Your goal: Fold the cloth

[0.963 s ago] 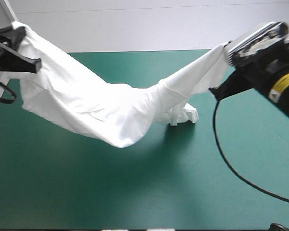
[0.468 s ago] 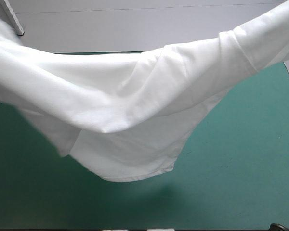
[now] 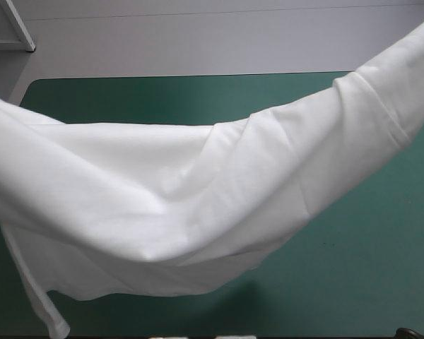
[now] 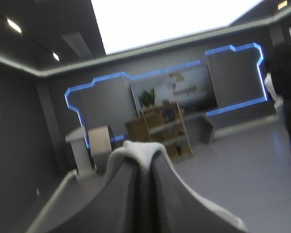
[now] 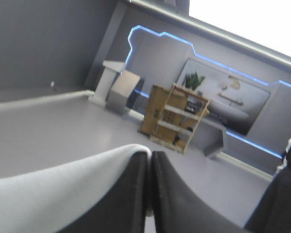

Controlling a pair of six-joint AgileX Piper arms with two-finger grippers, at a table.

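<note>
Right, the T-shirt (image 3: 198, 205) hangs lifted, a wide sagging band slung across above the teal-green surface (image 3: 360, 282). I see my left hand (image 4: 144, 162) pinched tight on white cloth, and my right hand (image 5: 149, 162) likewise, both raised toward the room.

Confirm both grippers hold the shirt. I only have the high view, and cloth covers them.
Observer: The left gripper is shut on the T-shirt; white cloth pokes out at its tip.
Operator: Right one?
Observer: The right gripper is shut on it too, with cloth draped off one side.
Operator: Arms low or raised?
Observer: Raised, it seems: both wrist views look level into the room.
</note>
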